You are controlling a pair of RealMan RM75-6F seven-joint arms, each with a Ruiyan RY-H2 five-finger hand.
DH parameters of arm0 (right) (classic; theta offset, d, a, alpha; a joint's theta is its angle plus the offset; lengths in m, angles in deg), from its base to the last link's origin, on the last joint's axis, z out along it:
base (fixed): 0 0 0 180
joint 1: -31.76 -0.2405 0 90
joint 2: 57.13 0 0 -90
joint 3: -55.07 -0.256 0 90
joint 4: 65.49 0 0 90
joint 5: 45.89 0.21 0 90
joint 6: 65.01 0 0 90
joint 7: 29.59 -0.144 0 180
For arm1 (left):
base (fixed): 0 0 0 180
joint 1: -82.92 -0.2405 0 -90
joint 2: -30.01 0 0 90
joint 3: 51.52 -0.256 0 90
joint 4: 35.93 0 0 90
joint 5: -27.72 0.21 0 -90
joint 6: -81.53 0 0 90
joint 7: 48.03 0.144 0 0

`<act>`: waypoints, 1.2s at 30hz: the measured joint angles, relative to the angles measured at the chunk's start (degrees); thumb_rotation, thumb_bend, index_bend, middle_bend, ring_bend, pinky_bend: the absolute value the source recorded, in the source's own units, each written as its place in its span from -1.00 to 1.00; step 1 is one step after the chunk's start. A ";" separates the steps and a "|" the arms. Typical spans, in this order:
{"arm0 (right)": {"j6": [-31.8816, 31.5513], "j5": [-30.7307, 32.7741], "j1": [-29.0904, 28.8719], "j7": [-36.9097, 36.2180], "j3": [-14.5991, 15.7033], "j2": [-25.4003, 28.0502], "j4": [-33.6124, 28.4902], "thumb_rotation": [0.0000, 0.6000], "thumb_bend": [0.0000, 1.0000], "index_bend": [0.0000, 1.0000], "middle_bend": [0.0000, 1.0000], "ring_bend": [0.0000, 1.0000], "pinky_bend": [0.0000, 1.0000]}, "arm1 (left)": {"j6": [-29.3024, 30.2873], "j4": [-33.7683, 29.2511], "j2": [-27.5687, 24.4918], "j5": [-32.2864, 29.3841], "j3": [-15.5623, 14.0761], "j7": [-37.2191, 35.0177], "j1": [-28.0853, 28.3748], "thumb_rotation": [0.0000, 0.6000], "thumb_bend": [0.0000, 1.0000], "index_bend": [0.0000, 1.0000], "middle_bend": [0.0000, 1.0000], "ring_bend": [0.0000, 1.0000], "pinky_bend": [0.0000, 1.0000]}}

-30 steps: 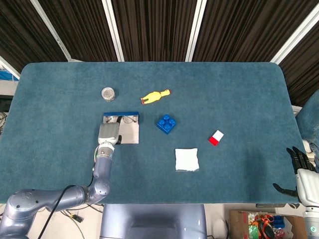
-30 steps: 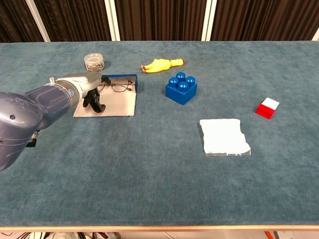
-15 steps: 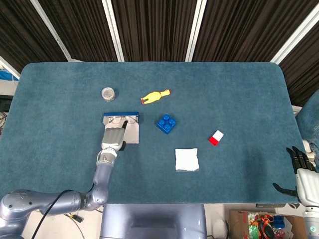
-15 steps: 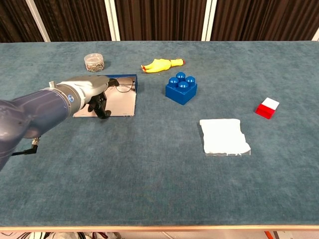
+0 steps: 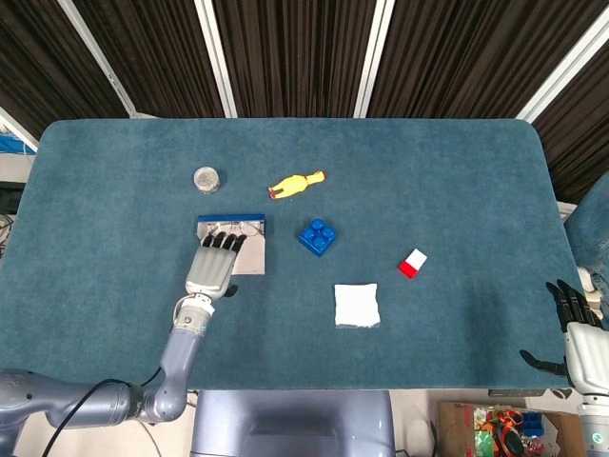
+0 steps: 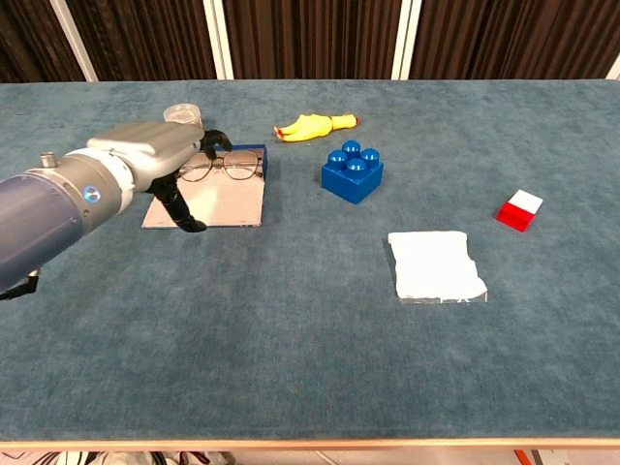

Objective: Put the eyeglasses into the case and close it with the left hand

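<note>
The left hand reaches in from the near-left edge of the blue-carpeted bench, fingers spread flat and grasping nothing, its fingertips over the far half of the open case. The case lies left of centre, its pale inner face up and its blue lid edge standing along the far side. The eyeglasses already rest inside the case, against that blue far edge, just beyond the fingertips; whether the fingers touch them cannot be told. Behind the hand, toward the far-left, stands a small clear jar, with wide bare carpet to its left and out to the bench's left edge. A yellow rubber chicken lies beyond the case toward the far side, and a blue building block sits just right of the case. Nearer the front edge, a white folded cloth lies flat, well apart from the case. A small red-and-white block sits further right, with open carpet beyond it. The right hand hangs off the bench's near-right corner, fingers apart and empty.
</note>
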 measured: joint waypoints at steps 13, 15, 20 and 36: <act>0.27 0.32 0.02 -0.50 -0.04 0.25 -0.29 1.00 -0.90 -1.00 -1.00 -0.96 -0.63 | 0.68 7.16 1.50 5.01 -1.82 -2.88 -2.62 1.00 -0.80 -0.83 -0.80 -0.96 -0.78; 0.29 0.34 0.02 -0.50 -0.03 0.24 -0.25 1.00 -0.90 -1.00 -1.00 -0.96 -0.63 | 0.11 8.47 2.10 5.07 -1.76 -3.15 -2.78 1.00 -0.80 -0.83 -0.80 -0.96 -0.78; 0.36 0.39 -0.03 -0.48 -0.07 0.22 -0.20 1.00 -0.91 -1.00 -1.00 -0.96 -0.63 | -1.08 11.14 3.66 5.70 -1.55 -3.64 -2.96 1.00 -0.80 -0.80 -0.80 -0.96 -0.78; 0.18 0.27 -0.01 -0.35 -0.07 0.13 -0.05 1.00 -0.90 -1.00 -1.00 -0.96 -0.63 | -4.02 17.46 7.90 5.41 0.81 -1.94 -2.47 1.00 -0.80 -0.76 -0.80 -0.96 -0.78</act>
